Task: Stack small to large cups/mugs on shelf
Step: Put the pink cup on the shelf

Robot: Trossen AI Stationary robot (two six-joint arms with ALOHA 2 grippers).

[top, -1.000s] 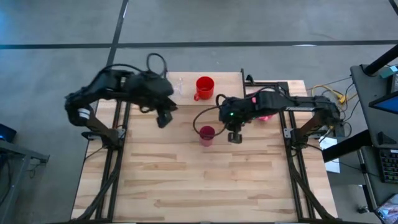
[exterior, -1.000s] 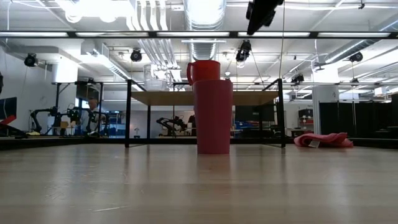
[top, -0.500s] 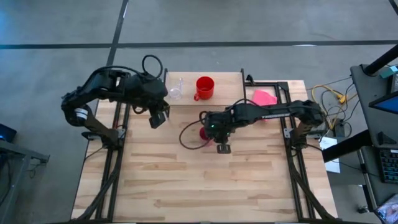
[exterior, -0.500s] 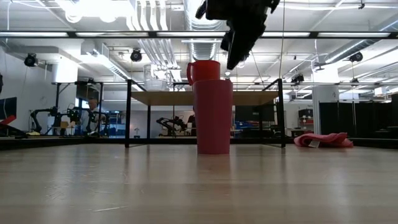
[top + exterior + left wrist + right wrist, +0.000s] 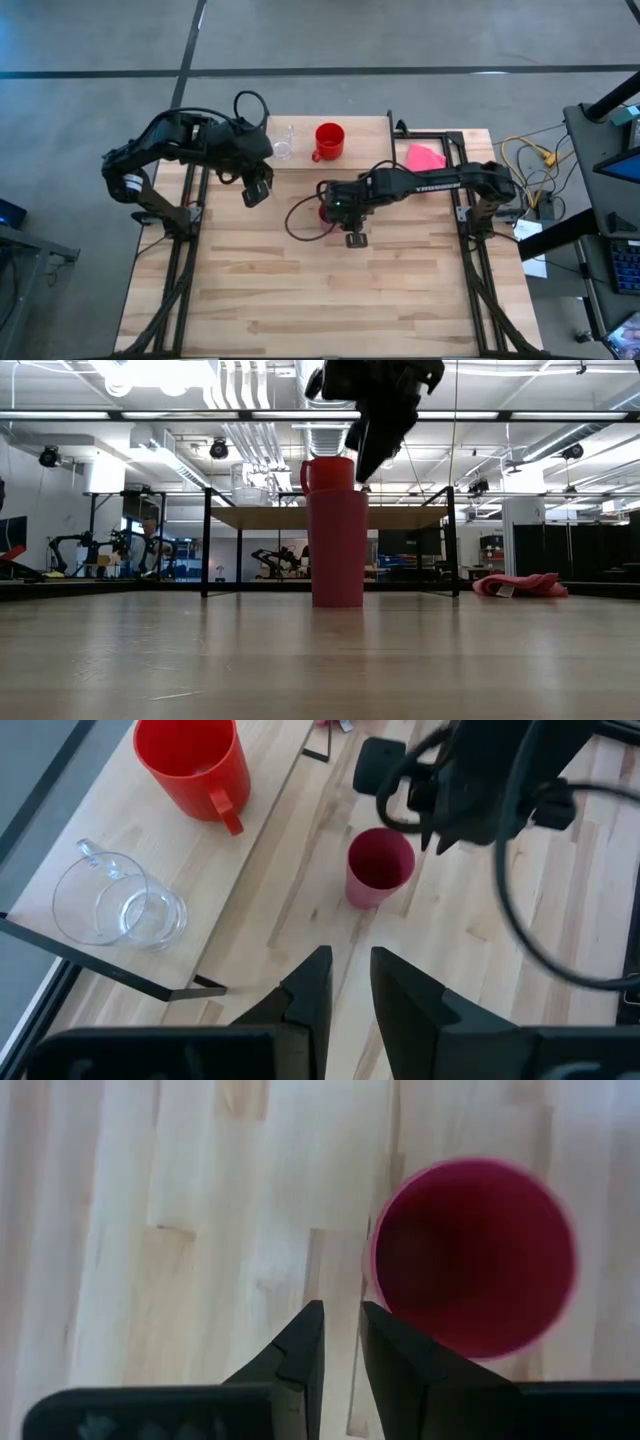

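Observation:
The magenta-pink tumbler (image 5: 325, 212) stands upright on the table, in front of the shelf (image 5: 365, 150); it also shows in the low view (image 5: 337, 550). The red mug (image 5: 329, 140) and the clear glass (image 5: 283, 143) stand on the shelf's plank. My right gripper (image 5: 340, 1315) points down just above and beside the tumbler's rim (image 5: 470, 1260), fingers nearly together. In the low view my right gripper (image 5: 362, 465) is above the rim. My left gripper (image 5: 258, 190), empty, fingers nearly together (image 5: 348, 965), hovers left of the tumbler. My right gripper comes from above, its fingers (image 5: 375, 1320) right beside the tumbler's rim (image 5: 375, 1280) on the outside. I cannot tell whether it touches the rim. The tumbler stands upright on the table.
A soft pink cloth (image 5: 424, 157) lies at the table's far right, beside the shelf. The shelf's black legs (image 5: 205, 540) stand behind the tumbler. The wooden table's near half (image 5: 330, 300) is bare.
My right gripper has gone toward the table's left edge and down, from right of the tumbler to just over its rim. The tumbler has shifted a little toward the table's left. My left gripper has drawn back slightly toward the table's left edge.

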